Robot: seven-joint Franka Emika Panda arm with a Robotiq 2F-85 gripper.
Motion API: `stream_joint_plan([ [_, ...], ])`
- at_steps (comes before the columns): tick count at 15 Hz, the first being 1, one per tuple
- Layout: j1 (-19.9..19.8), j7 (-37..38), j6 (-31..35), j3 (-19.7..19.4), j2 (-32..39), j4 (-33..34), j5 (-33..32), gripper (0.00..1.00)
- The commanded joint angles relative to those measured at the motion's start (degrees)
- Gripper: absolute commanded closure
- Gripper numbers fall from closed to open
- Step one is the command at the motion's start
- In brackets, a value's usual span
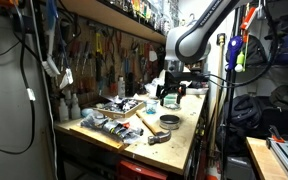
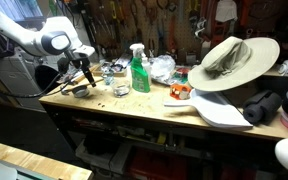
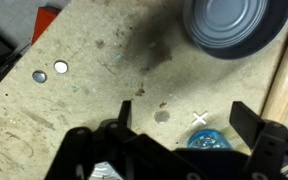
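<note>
Closest to your wrist camera sits the gripper (image 3: 184, 125), its black, angular fingers (image 3: 124, 118) spread wide and holding nothing. Under it you have the workbench (image 3: 94, 95), pale chipboard, scuffed, speckled and darkened by one sooty smudge. In an exterior view the green spray bottle (image 2: 139, 70) stands on that bench, its label too small to read. A round grey metal can (image 3: 234, 25) with a ringed rim sits well apart from your fingers. The blue round cup (image 3: 206, 140), glossy and half hidden by the gripper body, lies on the board between them. Just beside it is a small white cross (image 3: 200, 119). Two shiny discs (image 3: 61, 67) lie off to one side.
</note>
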Motion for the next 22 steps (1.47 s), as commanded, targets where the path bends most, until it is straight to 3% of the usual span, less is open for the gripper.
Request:
stream_joint_plan([
  [1,2.0,-0.3,2.5,-2.3,5.0,2.9,1.2,0.0],
  [11,5.7,-1.4,4.9,-3.8,12.1,7.8,6.6,0.0],
  [20,8.3,-0.4,8.0,-7.0,15.3,10.0,6.5,0.0],
  [22,8.7,-0.3,7.8,-7.5,15.9,10.4,6.5,0.07],
])
